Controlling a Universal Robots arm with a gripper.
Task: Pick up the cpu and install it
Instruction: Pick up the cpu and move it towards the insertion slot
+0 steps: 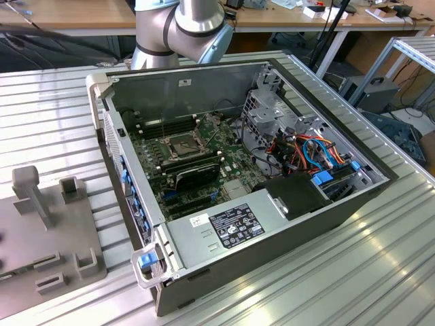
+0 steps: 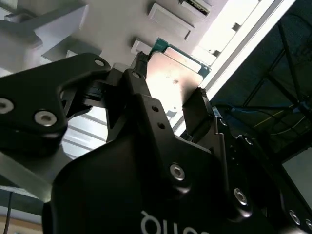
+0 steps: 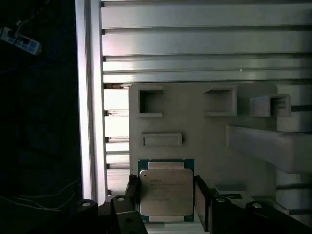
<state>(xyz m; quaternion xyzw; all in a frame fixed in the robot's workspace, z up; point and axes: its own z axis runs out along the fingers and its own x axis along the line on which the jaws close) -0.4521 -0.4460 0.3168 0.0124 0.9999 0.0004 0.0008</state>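
The gripper (image 3: pixel 165 189) has the cpu (image 3: pixel 165 192) between its two black fingers (image 3: pixel 132 187). In the first wrist view one finger presses on each of two opposite edges of the chip. The opening is just the chip's width, with no gap showing on either side. The dull silver lid faces the camera, with a thin green border of board around it.

In the second wrist view the same hold is seen from behind the gripper (image 2: pixel 170 80). The cpu (image 2: pixel 175 78) sits at the tips of the fingers (image 2: pixel 195 109), its metal face catching the light.

Behind the chip lies a pale grey fixture plate (image 3: pixel 204 146) with square and slotted holders (image 3: pixel 151 101) standing on it. The cpu is over the part of the plate near the table's edge rail (image 3: pixel 92 122). It hangs clear of the plate.

In the exterior view the fixture plate (image 1: pixel 75 234) lies at the edge of the ribbed metal table (image 1: pixel 380 272) on the exterior view's left. An open computer case (image 1: pixel 340 210) stands in the middle of the table. Inside it, the square socket (image 1: pixel 182 144) sits on the green motherboard (image 1: pixel 234 146), and a grey power-supply box (image 1: pixel 204 238) fills the near corner. The arm (image 1: pixel 180 30) rises behind the case at the table's far edge.
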